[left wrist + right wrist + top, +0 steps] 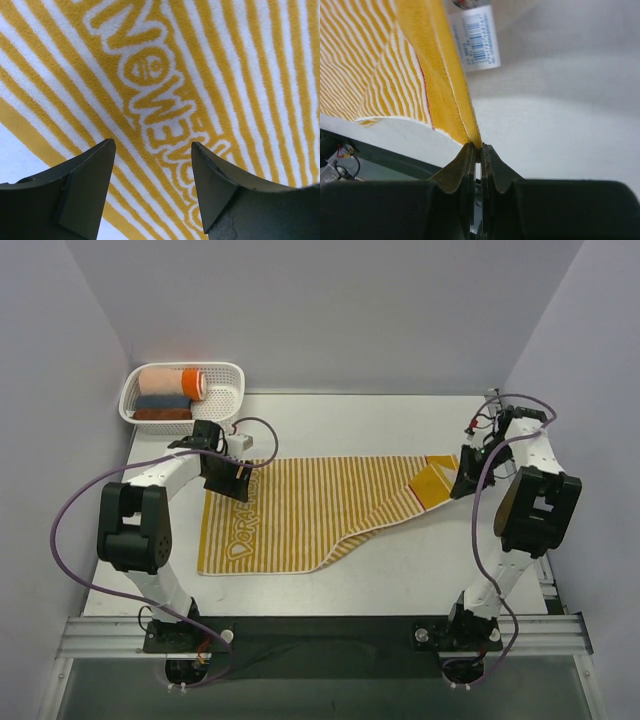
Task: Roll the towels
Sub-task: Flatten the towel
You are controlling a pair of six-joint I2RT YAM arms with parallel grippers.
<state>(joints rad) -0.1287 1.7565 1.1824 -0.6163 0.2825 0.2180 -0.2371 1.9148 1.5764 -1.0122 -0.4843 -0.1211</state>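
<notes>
Closest to the arm bases there's a strip of bare white counter [400, 575], then the long yellow-and-white striped cloth towel [310, 505] lies stretched left to right across the middle of it. Its left end is flat, with a mustard-orange band and white lettering [160, 105] facing up. The near edge cuts away diagonally toward the right end, which is rumpled and partly turned over so an orange band shows there too

The left end effector [152, 150] sits right over that lettering band at the towel's left end, fingers spread wide with nothing between them. Can't tell if the tips actually touch the cloth. The right end effector [480, 147] is clamped tight on the orange edge at the towel's right end, cloth pinched between both fingers, and a small white barcode label [479, 37] hangs off the towel just beyond

Far left corner: a white plastic lattice basket [235, 370] holding a peach-and-orange rolled towel [172, 380], with a grey-blue roll [162, 401] and a reddish-brown roll [160, 414] tucked on its near side
</notes>
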